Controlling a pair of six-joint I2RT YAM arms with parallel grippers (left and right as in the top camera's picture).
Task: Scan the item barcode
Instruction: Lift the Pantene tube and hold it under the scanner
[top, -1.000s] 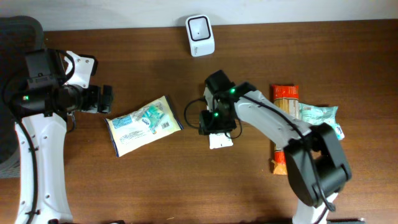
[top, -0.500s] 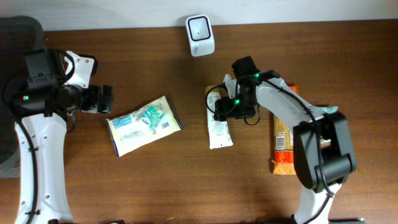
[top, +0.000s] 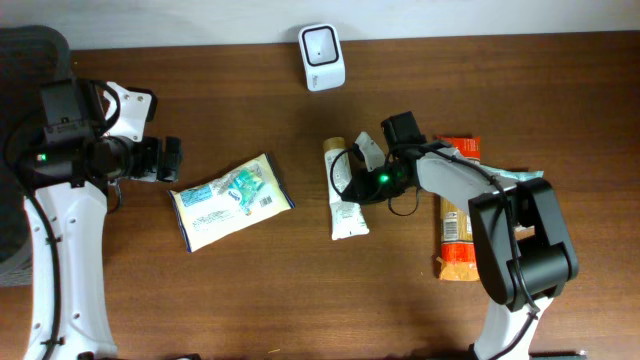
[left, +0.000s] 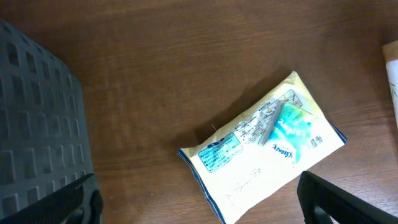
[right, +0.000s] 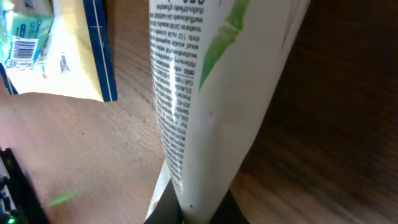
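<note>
A white tube (top: 345, 215) with a green stripe and fine print lies mid-table, its long axis running toward the far edge. My right gripper (top: 354, 180) is shut on it from the right. In the right wrist view the tube (right: 211, 93) fills the middle and the black fingers (right: 163, 210) pinch its near end. The white scanner (top: 321, 43) stands at the far edge, apart from the tube. My left gripper (top: 168, 160) is open beside a yellow-and-white tissue pack (top: 232, 200), holding nothing. That tissue pack (left: 264, 146) lies beyond the wide-set fingers (left: 336, 199).
An orange pasta pack (top: 458, 215) and a teal packet (top: 515, 185) lie partly beneath the right arm. A grey plastic basket (left: 37, 124) fills the left of the left wrist view. The tissue pack's corner (right: 37, 43) shows at the right wrist view's upper left.
The right gripper drew back to the right off the tube, opened wide, then shut on the tube, which shifted slightly left. The left arm has not moved.
</note>
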